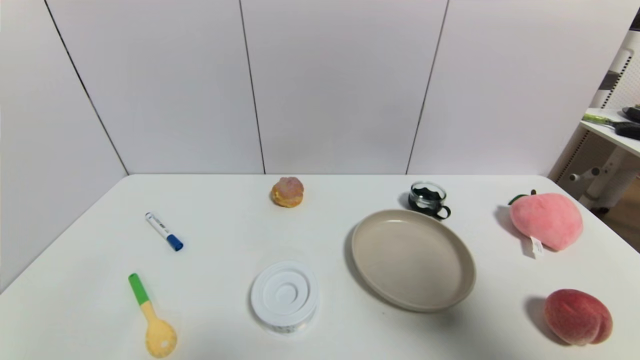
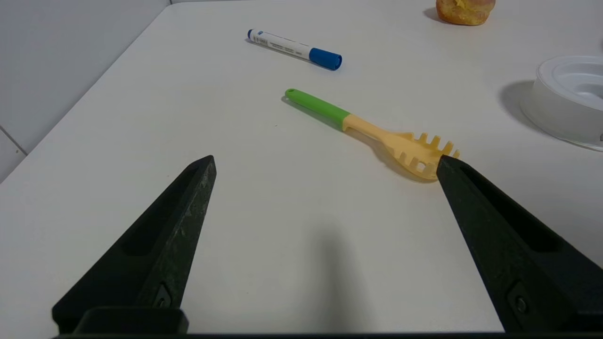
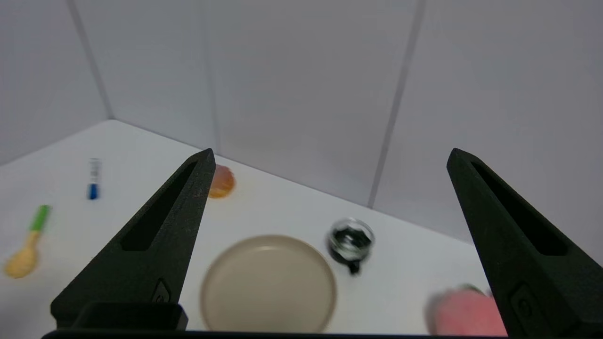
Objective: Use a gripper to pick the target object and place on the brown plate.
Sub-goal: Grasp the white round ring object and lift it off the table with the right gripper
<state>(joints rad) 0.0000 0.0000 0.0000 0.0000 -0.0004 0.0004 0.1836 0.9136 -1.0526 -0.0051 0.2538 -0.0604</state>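
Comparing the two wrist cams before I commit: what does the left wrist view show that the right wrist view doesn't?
Only the left wrist view shows the white container, at the frame edge, and the left gripper, open above bare table.

Only the right wrist view shows the brown plate, empty, the dark glass cup beside it, a pink peach, and the right gripper, open and held high.

Both show the blue-capped marker, the green-handled spoon and the pastry.

You had a white container (image 1: 284, 296) with concentric rings on its lid, a plain beige-tan plate (image 1: 413, 259), a white marker (image 1: 163, 231) with a blue cap, a yellow spoon (image 1: 151, 317) with a green handle, a pink plush peach (image 1: 546, 220), and black gripper fingers (image 2: 181, 221).
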